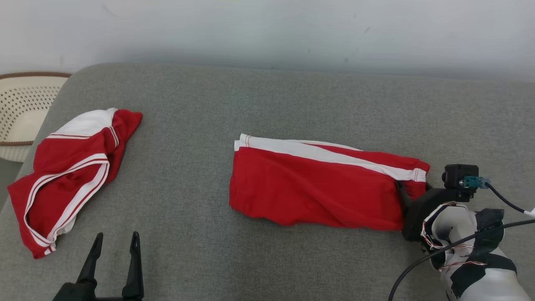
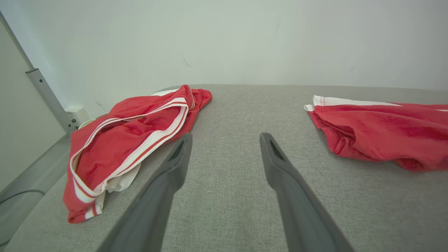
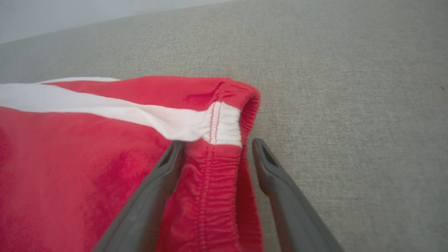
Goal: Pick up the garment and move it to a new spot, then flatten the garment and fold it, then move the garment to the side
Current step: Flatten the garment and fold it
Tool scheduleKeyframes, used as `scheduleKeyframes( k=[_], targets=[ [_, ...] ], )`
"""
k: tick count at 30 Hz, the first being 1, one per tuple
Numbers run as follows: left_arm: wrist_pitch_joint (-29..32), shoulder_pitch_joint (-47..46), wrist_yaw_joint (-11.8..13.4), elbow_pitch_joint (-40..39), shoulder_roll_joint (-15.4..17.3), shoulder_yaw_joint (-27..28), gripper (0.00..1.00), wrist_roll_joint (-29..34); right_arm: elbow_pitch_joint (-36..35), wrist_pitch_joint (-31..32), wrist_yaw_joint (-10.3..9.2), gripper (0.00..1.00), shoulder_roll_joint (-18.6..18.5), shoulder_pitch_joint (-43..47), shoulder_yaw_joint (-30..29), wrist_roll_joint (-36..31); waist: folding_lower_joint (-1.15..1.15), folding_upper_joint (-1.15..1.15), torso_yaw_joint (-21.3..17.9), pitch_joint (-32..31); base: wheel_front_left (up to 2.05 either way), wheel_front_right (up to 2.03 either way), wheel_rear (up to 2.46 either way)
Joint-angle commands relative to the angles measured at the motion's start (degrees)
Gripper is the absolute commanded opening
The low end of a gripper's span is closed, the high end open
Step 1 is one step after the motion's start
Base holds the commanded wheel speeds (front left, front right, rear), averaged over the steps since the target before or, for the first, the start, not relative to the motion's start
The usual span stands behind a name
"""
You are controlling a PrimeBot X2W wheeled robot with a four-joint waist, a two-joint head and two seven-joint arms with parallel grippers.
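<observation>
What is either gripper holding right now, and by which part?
Nothing is held. The right gripper stands open, straddling the elastic waistband of the laid-out red shorts, not closed on it. The left gripper is open above bare cushion.

The garment [image 1: 313, 188] is bright red, with one broad white band stitched in red at its ends. The second garment [image 1: 67, 175] is the same red, with a white panel and paired white stripes split by a thin red line. The cushioned surface [image 1: 267, 104] is a mottled grey weave. The wall [image 1: 267, 29] is plain greyish white. The basket [image 1: 25, 104] is cream, patterned with rows of small holes, and rimmed in brown. The left gripper [image 1: 117, 237] and right gripper [image 3: 217, 143] are dark grey to black. The right forearm [image 1: 459, 217] is white with black patches and thin red-and-white wires. Its plug [image 1: 472, 182] is teal.
</observation>
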Motion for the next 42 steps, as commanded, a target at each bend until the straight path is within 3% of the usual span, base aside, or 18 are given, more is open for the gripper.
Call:
scheduleKeyframes(
  k=[1,12,13,14,15,18,30,36,42],
  targets=[
    [-0.46,-0.78,-0.01,0.15,-0.03,0.09,1.00,0.28,1.58,-0.35,0.03,1.00,0.17,-1.01,0.66,0.48,-0.02,-0.01,1.27,1.46,0.00,0.00,0.00],
    [-0.54,-2.47,-0.57,0.58,-0.92,0.63,1.00,1.15,10.70,1.87,0.01,1.00,1.94,-2.91,4.54,4.90,-0.02,-0.01,0.45,2.57,0.00,0.00,0.00],
    [-0.54,-2.48,-0.71,0.72,-0.93,0.79,1.00,1.19,10.95,1.94,0.01,0.89,2.23,-2.92,5.01,5.34,-0.02,-0.01,0.29,2.43,0.00,0.00,0.00],
    [-0.54,-2.44,-0.83,0.84,-0.93,0.93,1.00,1.22,10.68,1.33,0.02,0.31,2.44,-2.99,5.57,5.80,-0.02,-0.01,0.14,2.31,0.00,0.00,0.00],
    [-0.55,-2.36,-0.82,0.95,-0.94,1.05,1.00,1.25,10.26,0.40,0.03,0.00,2.40,-3.09,6.02,6.25,-0.02,-0.01,-0.02,2.12,0.00,0.00,0.00],
    [-0.55,-1.89,-1.00,1.19,-1.05,1.35,1.00,1.33,9.82,-1.30,-0.02,0.00,1.19,-3.22,7.09,7.58,-0.02,-0.01,-0.52,1.27,0.00,0.00,0.00],
    [-0.56,0.75,-0.97,0.12,-1.67,1.67,1.00,1.28,10.03,-2.52,-0.02,0.00,-10.32,-2.41,8.91,12.77,-0.02,-0.01,-2.76,-0.79,0.00,0.00,0.00],
    [-0.55,1.15,-1.02,-0.01,-1.81,1.80,1.00,1.06,5.55,0.03,-0.02,0.00,-11.22,-2.70,11.10,16.95,-0.02,-0.01,-4.49,-1.00,0.00,0.00,0.00],
    [-0.55,0.65,-1.32,0.37,-2.13,1.56,1.00,0.89,-6.80,8.12,0.00,0.00,-11.34,-0.80,16.12,28.72,-0.02,-0.01,-5.88,-1.45,0.00,0.00,0.00]
  ],
)
